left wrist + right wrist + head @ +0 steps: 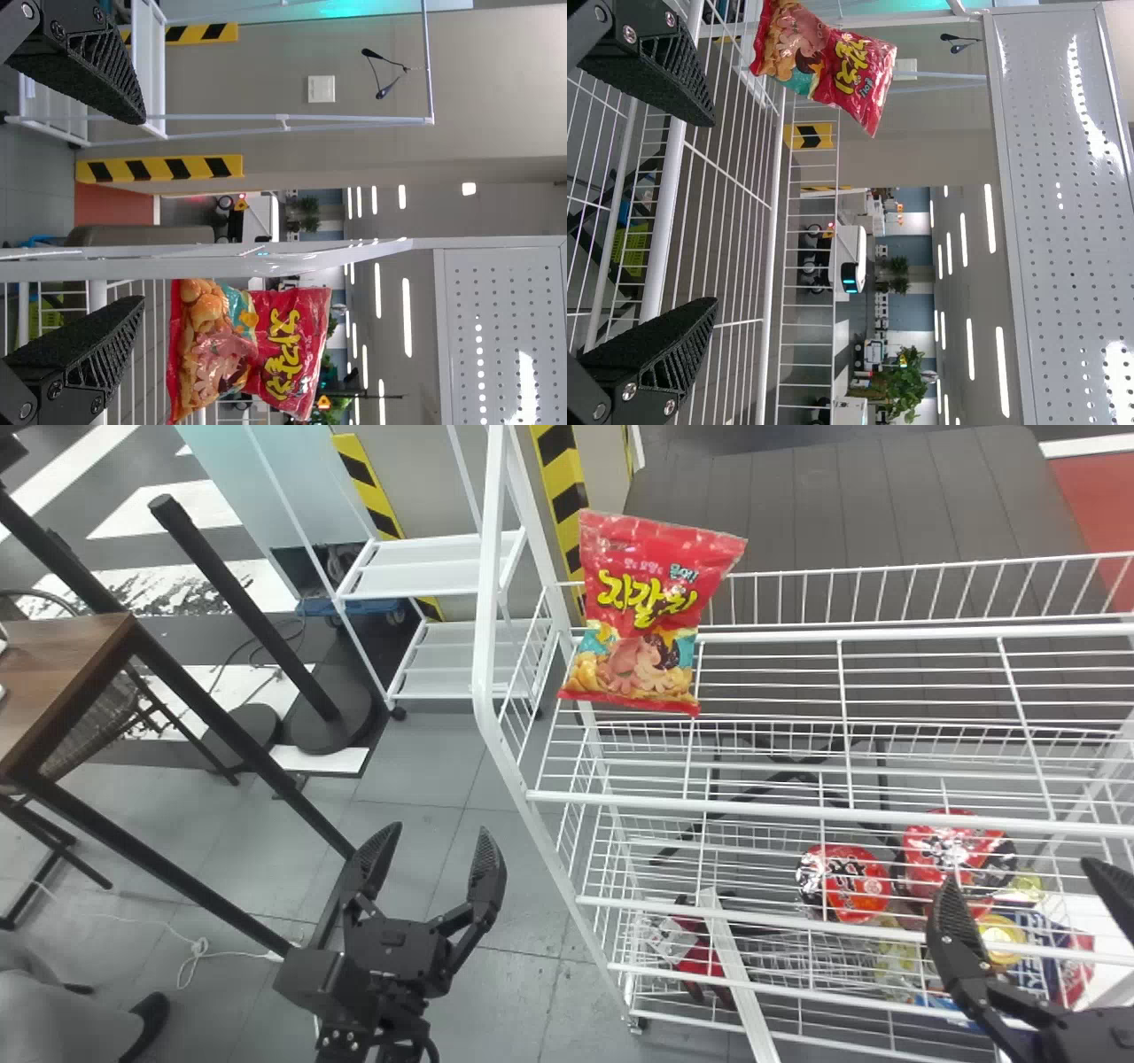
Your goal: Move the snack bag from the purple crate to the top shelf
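The red snack bag (651,611) stands upright at the left end of the white wire top shelf (797,811), leaning slightly. My left gripper (433,834) is open and empty, left of the rack and nearer than the bag. Toward the right, my right gripper (1019,872) is also open with nothing held, in front of the rack. In the left wrist view the bag (248,350) is beyond the spread fingers of the left gripper (143,210). The right wrist view has the bag (824,62) farther off, apart from the right gripper (715,212).
Red packages (844,881) and other goods lie on lower rack levels. The rack's white left post (487,602) rises beside the bag. A brown table (62,664) with black legs is at the left, near a black stand (248,620). A perforated panel (1063,212) is above the shelf.
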Motion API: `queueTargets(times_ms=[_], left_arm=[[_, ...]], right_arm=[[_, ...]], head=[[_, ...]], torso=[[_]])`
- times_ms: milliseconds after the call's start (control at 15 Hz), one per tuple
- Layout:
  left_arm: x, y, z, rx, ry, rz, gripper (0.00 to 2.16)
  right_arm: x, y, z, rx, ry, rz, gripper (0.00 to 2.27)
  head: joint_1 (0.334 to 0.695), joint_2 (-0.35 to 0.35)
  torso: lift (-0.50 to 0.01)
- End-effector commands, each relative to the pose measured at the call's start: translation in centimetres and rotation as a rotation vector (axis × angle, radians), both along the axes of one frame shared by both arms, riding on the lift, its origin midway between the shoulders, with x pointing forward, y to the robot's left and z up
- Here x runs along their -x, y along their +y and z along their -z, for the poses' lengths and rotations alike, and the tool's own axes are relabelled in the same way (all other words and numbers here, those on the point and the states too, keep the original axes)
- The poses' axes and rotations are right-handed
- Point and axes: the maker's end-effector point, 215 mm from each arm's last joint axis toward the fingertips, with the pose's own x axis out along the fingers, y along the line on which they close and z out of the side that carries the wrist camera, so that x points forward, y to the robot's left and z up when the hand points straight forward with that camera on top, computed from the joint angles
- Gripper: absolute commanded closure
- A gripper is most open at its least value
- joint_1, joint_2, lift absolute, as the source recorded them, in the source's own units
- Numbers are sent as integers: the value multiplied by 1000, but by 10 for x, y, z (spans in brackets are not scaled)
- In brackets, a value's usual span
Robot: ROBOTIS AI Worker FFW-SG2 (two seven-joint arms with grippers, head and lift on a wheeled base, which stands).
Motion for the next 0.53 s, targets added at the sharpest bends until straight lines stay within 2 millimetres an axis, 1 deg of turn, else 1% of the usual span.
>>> queueTargets(times_ms=[0, 467], left_arm=[[0, -1, 0, -1, 1, 2, 100], [0, 0, 0, -2, 1, -1, 100]], right_arm=[[-1, 0, 0, 0, -1, 1, 100], [0, 0, -1, 0, -3, 1, 103]], head=[[695, 294], [695, 292]], torso=[[0], [0]])
